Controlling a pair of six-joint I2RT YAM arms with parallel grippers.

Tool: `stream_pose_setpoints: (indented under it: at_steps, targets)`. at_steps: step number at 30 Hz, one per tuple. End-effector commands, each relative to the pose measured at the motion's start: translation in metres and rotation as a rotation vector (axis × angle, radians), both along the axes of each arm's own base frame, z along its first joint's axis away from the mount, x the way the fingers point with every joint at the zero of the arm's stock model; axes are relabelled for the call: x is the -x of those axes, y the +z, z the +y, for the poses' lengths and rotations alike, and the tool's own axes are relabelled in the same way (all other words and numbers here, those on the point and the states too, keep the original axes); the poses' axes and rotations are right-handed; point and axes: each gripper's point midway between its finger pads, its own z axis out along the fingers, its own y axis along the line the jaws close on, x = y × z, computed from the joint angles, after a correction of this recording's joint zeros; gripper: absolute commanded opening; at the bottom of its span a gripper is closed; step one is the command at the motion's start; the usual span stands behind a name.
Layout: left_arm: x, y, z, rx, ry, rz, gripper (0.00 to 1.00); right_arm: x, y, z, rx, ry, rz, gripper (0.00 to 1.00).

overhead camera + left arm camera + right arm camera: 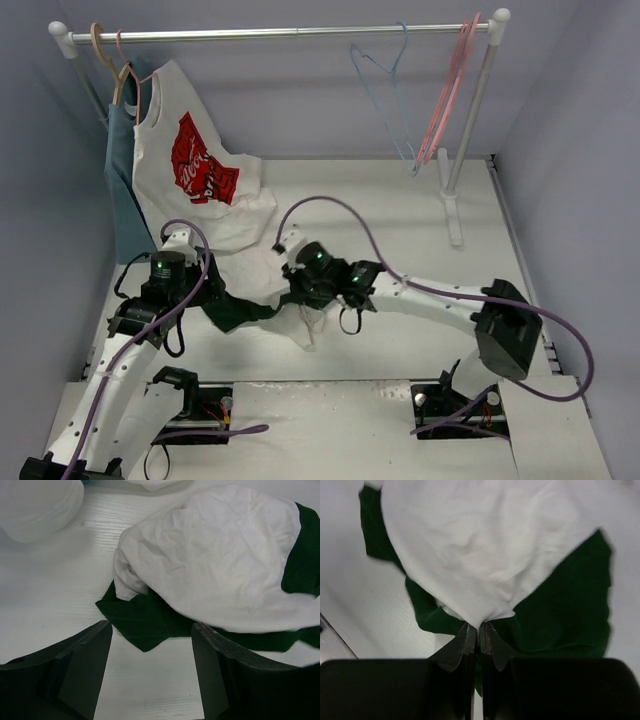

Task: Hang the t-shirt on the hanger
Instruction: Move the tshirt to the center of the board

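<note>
White-and-green t-shirt (308,322) lies crumpled on the counter (400,220) between the 2 arms, green sleeve spread toward the left. Right pincer (479,630) clenched on a pinch of white cloth. Left pincer (151,626) released, jaws wide, just short of the sleeve edge. Light blue hanger (378,100) hangs on the rail (280,33), well apart.

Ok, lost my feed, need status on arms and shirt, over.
Right fingers shut on t-shirt, white body. Left fingers open, empty, by its green sleeve. Blue hanger on the rail, bare. Red-print shirt draped close by.
</note>
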Motion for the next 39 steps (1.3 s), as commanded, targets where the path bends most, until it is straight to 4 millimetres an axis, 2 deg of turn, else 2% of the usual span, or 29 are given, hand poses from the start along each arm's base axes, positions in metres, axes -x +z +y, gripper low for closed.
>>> stream_pose_setpoints:
  at_steps: [1, 2, 4, 5, 9, 12, 17, 18, 23, 27, 34, 39]
  targets:
    - [-0.011, 0.013, -0.012, 0.043, -0.052, -0.053, 0.65, -0.04, 0.07, -0.021, -0.211, -0.161, 0.008, 0.0]
    - [-0.01, 0.014, -0.017, 0.059, -0.075, -0.052, 0.65, -0.054, 0.065, -0.04, -0.216, -0.223, 0.029, 0.0]
    - [-0.012, 0.014, -0.023, 0.073, -0.108, -0.054, 0.65, -0.063, 0.063, -0.058, -0.25, -0.307, 0.07, 0.0]
    - [-0.012, 0.013, -0.026, 0.083, -0.121, -0.051, 0.65, -0.072, 0.053, -0.075, -0.249, -0.369, 0.093, 0.0]
    - [-0.012, 0.013, -0.049, 0.154, -0.214, -0.037, 0.64, -0.079, 0.04, -0.088, -0.278, -0.412, 0.144, 0.0]
    - [-0.016, 0.012, -0.061, 0.148, -0.245, -0.015, 0.64, -0.083, 0.03, -0.085, -0.279, -0.411, 0.165, 0.0]
    - [-0.024, 0.012, -0.092, 0.054, -0.301, -0.003, 0.55, -0.088, 0.023, -0.079, -0.291, -0.393, 0.192, 0.0]
    - [-0.022, 0.006, -0.105, 0.026, -0.338, 0.012, 0.55, -0.088, 0.021, -0.079, -0.291, -0.392, 0.197, 0.0]
    - [-0.035, -0.005, -0.127, 0.01, -0.314, -0.006, 0.55, -0.087, 0.018, -0.078, -0.289, -0.375, 0.209, 0.0]
    - [-0.043, -0.022, -0.132, 0.023, -0.257, 0.026, 0.55, -0.085, 0.016, -0.08, -0.281, -0.37, 0.212, 0.0]
    - [-0.062, -0.022, -0.134, 0.046, -0.157, -0.002, 0.55, -0.086, 0.017, -0.082, -0.277, -0.369, 0.2, 0.01]
    - [-0.064, -0.034, -0.132, 0.026, -0.115, 0.05, 0.55, -0.085, 0.018, -0.083, -0.28, -0.373, 0.194, 0.01]
